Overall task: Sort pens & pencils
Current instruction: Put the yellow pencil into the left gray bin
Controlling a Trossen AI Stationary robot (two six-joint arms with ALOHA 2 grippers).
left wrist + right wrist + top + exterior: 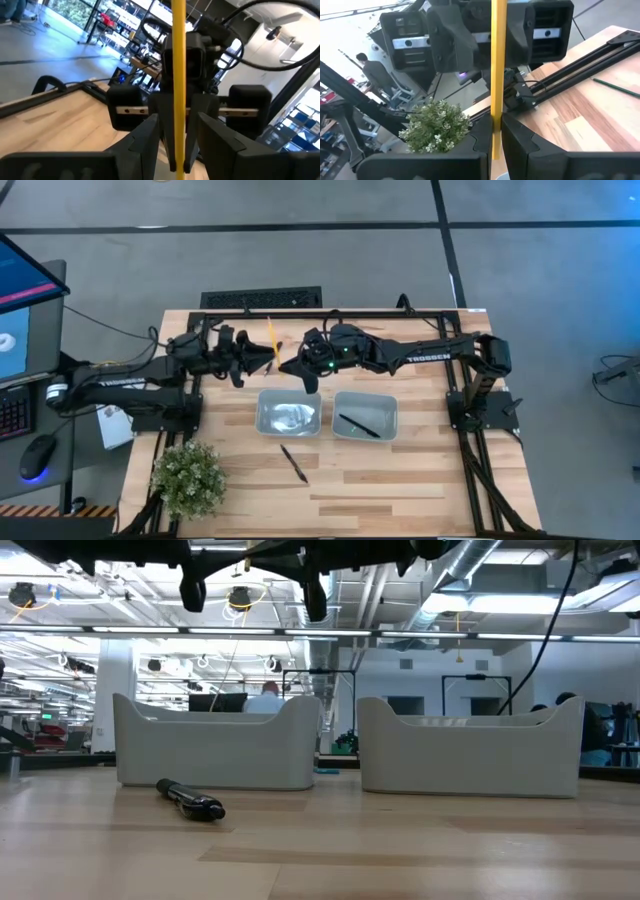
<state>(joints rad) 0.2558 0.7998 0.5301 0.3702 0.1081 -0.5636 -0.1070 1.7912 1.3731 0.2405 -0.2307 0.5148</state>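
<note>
A yellow pencil [271, 335] stands upright in the air over the table's far middle, between my two grippers, which face each other. My right gripper [496, 135] is shut on it. My left gripper [179, 150] is open and comes from the table's left; its fingers stand on either side of the pencil's lower part, close to it. One black pen [358, 425] lies in the right grey tray [390, 402]. Another black pen [294, 464] lies on the table in front of the left tray [264, 412]. A dark green pencil [615, 86] lies flat on the table. My right gripper pinches the yellow pencil near its lower end [496, 112] between its two fingers. The fingers come about level from the table's right and lie across the pencil. The pencil stands upright, clear of the table, with most of its length above the fingers.
A small potted plant [187, 475] stands at the near left corner. A dark frame [330, 312] runs along the table's far edge. The loose pen [190, 800] lies on bare wood in front of the two trays [215, 745].
</note>
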